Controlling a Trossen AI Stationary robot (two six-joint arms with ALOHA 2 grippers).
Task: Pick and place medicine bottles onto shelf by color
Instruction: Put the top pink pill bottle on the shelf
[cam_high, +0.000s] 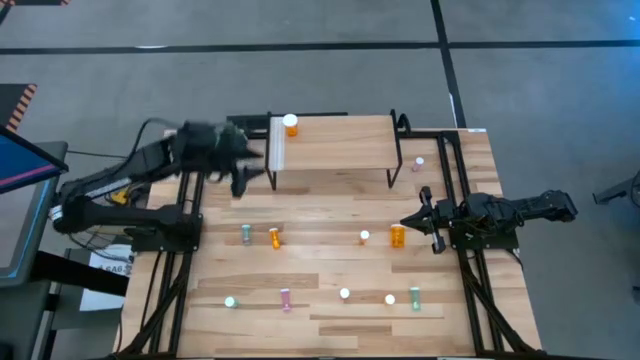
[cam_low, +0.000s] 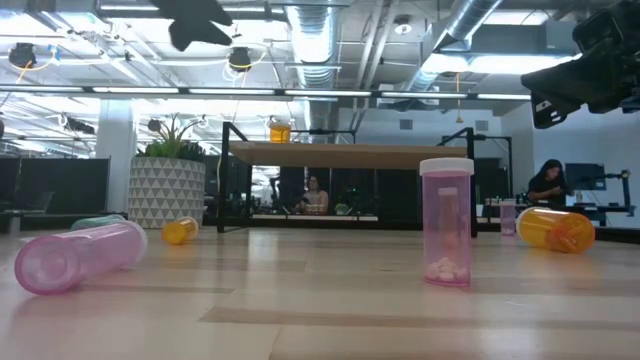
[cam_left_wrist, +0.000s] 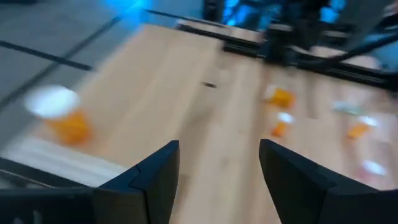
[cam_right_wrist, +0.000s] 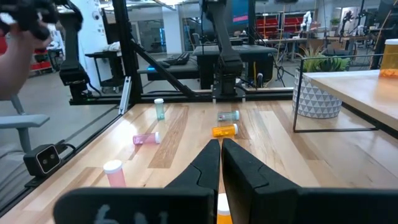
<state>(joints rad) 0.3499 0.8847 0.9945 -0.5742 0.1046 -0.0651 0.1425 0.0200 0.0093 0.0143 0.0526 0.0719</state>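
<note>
No text or label can be read.

Grey concrete floor (cam_high: 300, 25); exposed silver ceiling ducts (cam_low: 310, 40); white geometric-patterned planter (cam_low: 167, 190) at 9 o'clock.

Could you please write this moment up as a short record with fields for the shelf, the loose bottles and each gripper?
shelf: low light-wood platform on black metal legs, at the table's far side
on shelf: one orange white-capped bottle, upright near the white strip end
on table: orange, pink and green-teal white-capped bottles scattered, some upright, some lying
nearest low camera: lying pink bottle
left gripper: open, empty, beside the shelf's white-strip end
right gripper: shut, empty, beside an orange bottle on the table
</note>
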